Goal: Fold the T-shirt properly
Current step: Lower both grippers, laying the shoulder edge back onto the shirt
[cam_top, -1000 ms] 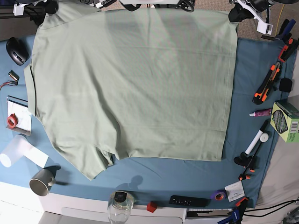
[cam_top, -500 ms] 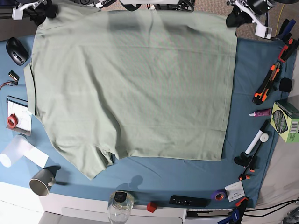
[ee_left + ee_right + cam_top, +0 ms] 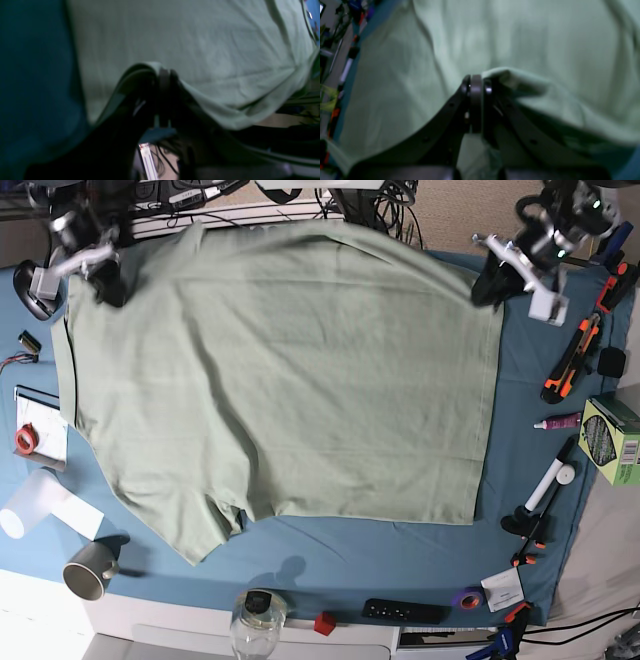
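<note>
The T-shirt (image 3: 290, 370) is soft matt woven-looking cloth, pale sage, lightly creased. The table cloth (image 3: 540, 380) over the surface is a matt teal fabric, smooth. Each end effector, left (image 3: 163, 72) and right (image 3: 476, 81), has dull black plastic fingers with a faint sheen. The mug (image 3: 90, 568) looks glazed grey ceramic; the jar (image 3: 255, 630) is clear, glossy glass.

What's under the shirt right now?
The shirt lies on the blue cloth, which shows around its near and side edges. Both hands, left and right, pinch its far corners. Anything beneath the shirt's middle is covered and cannot be seen.
</note>
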`<state>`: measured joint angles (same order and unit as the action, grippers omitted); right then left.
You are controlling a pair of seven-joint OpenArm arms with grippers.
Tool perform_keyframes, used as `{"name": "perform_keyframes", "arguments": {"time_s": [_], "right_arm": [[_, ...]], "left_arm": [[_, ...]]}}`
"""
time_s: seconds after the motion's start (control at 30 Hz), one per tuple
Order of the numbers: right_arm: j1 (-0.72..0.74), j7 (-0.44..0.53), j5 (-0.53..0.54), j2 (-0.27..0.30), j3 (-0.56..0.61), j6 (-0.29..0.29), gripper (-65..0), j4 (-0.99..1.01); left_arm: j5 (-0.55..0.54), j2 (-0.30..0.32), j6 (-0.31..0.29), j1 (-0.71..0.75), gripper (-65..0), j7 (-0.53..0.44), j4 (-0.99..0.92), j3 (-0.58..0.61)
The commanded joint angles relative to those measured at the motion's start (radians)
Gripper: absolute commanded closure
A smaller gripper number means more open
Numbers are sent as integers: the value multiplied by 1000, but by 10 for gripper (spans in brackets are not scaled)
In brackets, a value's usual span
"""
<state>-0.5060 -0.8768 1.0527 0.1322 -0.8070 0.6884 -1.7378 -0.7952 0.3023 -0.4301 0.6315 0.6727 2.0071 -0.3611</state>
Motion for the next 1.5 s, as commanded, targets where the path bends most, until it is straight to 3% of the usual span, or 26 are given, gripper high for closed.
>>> {"name": "perform_keyframes", "arguments": {"time_s": [0.0, 0.13, 0.23, 0.33, 0.5, 0.67, 0.87, 0.97, 1.07, 1.47], "right_arm": [[20, 32, -4, 13, 4, 10, 0, -16], [93, 95, -155, 20, 102, 10, 0, -14], [122, 152, -279, 20, 204, -27, 0, -14], [145, 221, -422, 20, 295, -91, 0, -14], [182, 280, -588, 19, 357, -227, 0, -14], [193, 283, -661, 14, 354, -366, 0, -14], [193, 311, -721, 14, 354, -408, 0, -14], [193, 335, -757, 14, 354, -439, 0, -14], [193, 355, -763, 14, 354, -439, 0, -14], [215, 376, -764, 14, 354, -438, 0, -14]], "left_arm": [[5, 8, 11, -22, 0, -31, 10, 13], [98, 8, 49, -113, 0, -46, -6, 71], [124, 9, 63, -165, 0, -48, -34, 77], [166, 9, 115, -205, 0, -64, -84, 77], [163, 14, 119, -254, 0, -68, -195, 77], [164, 14, 119, -266, 0, -68, -240, 77], [165, 14, 121, -266, 0, -78, -240, 77], [171, 14, 188, -266, 0, -87, -240, 77], [201, 14, 225, -266, 0, -99, -240, 77], [171, 13, 193, -272, 0, -106, -240, 77]]}}
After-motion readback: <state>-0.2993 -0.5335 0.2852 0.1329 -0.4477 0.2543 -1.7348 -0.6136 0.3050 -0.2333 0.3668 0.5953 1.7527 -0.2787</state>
